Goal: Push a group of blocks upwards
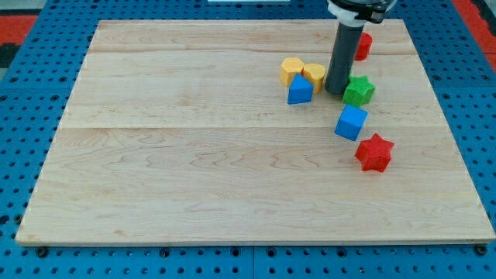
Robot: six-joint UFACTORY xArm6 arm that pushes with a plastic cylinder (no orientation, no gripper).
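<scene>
My tip (336, 91) rests on the board in the upper right part of the view. It stands between a yellow heart-shaped block (314, 74) on its left and a green star block (359, 91) on its right, close to both. A yellow hexagon block (291, 70) sits left of the heart. A blue triangular block (300, 91) lies just below the two yellow blocks. A blue cube (351, 122) lies below the green star. A red star block (374, 153) lies lower right of the cube. A red block (363, 46) is partly hidden behind the rod.
The wooden board (194, 170) lies on a blue pegboard surface (15, 116). The board's top edge is near the red block. Red matting (23, 19) shows at the view's top corners.
</scene>
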